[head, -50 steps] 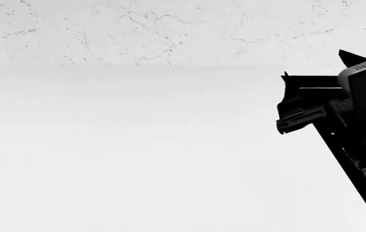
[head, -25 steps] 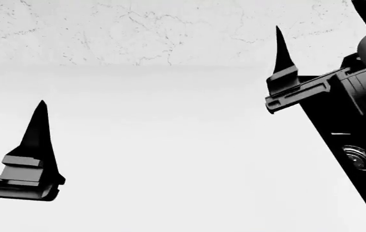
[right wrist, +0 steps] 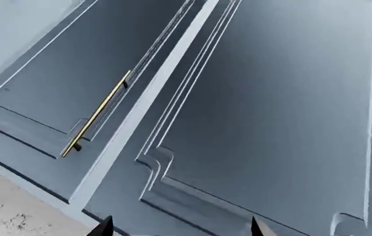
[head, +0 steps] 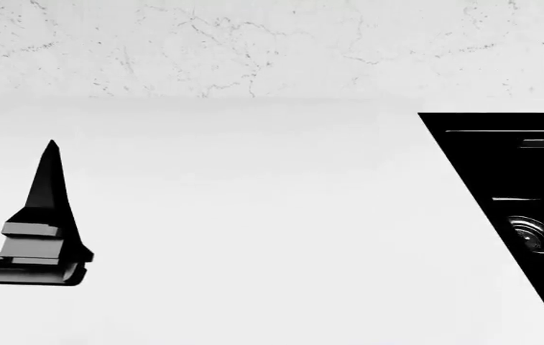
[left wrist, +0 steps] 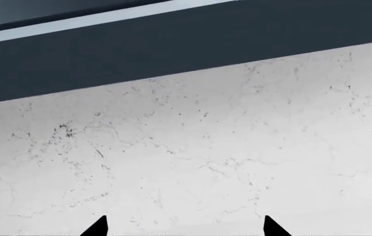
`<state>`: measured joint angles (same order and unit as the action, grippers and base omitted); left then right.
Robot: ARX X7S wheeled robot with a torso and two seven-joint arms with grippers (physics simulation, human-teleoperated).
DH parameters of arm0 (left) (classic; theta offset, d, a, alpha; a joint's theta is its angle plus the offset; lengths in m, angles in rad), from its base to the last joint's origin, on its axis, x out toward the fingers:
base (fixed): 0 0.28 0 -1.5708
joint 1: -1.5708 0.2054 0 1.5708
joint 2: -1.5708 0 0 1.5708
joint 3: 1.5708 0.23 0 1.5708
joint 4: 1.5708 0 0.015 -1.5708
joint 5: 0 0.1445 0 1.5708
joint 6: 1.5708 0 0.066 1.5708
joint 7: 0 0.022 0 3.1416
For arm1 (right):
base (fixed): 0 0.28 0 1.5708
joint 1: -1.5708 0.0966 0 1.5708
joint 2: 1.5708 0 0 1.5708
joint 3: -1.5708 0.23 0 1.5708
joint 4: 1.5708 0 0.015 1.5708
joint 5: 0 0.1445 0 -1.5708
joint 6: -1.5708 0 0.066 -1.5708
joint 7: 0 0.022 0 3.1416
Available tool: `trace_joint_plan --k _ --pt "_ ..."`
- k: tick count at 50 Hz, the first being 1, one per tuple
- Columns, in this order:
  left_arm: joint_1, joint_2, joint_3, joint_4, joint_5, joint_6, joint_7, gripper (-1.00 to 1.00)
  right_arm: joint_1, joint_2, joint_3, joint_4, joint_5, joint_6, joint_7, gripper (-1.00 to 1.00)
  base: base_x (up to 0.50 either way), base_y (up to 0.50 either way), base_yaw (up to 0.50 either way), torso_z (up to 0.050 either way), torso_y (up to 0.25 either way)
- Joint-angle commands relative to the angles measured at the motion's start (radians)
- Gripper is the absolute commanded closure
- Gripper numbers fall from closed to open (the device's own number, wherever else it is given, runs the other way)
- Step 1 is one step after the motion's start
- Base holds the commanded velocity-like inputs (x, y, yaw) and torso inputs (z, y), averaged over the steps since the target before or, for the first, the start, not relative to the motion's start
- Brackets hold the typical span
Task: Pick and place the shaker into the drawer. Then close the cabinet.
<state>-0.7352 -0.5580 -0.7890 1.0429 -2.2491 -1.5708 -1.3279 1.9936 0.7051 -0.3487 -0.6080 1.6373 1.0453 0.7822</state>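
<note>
Right arm gone from head view since half second ago; left gripper (head: pixel 37 244) nearly same spot, slightly higher. Black sink (head: pixel 521 201) now uncovered, drain (head: pixel 532 235) showing, well right of left gripper. Left gripper released, fingertips (left wrist: pixel 97 227) spread apart, white marble wall (left wrist: pixel 192 157) ahead, dark cabinet underside (left wrist: pixel 172 49) above. Right gripper (right wrist: pixel 180 228) also released, tips parted, facing blue-grey cabinet doors (right wrist: pixel 271 113), brass handle (right wrist: pixel 97 114) off to side. Shaker, drawer not visible anywhere.

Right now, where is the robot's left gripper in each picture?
Head view: left gripper at the left edge, one pointed finger up.
Left wrist view: only its two fingertips, spread apart, at the frame edge.
Right wrist view: not in it.
Shared landmark: the veined white marble, in head and left wrist views.
</note>
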Motion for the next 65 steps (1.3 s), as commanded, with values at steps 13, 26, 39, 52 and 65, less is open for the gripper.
trace_joint_plan --k 13,26,39,52,65 --pt "0.112 -0.017 -0.06 0.004 -0.106 0.0 -0.119 -1.0 0.27 -0.659 -0.304 1.917 -1.301 -0.884 -0.675 -1.0 0.0 0.0 0.0 0.0 0.0" --pt "0.16 -0.027 -0.023 0.004 0.227 0.0 0.102 -1.0 0.036 -0.687 -0.063 1.917 -1.612 -0.898 -0.67 -1.0 0.0 0.0 0.0 0.0 0.0" --pt "0.417 0.425 0.439 0.004 1.169 0.497 0.958 -1.0 0.006 -0.693 -0.053 1.917 -1.624 -0.901 -0.667 -1.0 0.0 0.0 0.0 0.0 0.0" --pt "0.461 0.558 0.503 0.004 2.576 0.532 1.825 -1.0 -0.102 -0.571 0.016 1.764 -1.509 -1.01 -0.892 -1.0 0.0 0.0 0.0 0.0 0.0" --pt "0.516 0.558 0.586 0.004 2.448 0.581 1.733 -1.0 -0.479 -0.409 0.878 -0.186 -0.866 0.523 -0.554 -1.0 0.0 0.0 0.0 0.0 0.0"
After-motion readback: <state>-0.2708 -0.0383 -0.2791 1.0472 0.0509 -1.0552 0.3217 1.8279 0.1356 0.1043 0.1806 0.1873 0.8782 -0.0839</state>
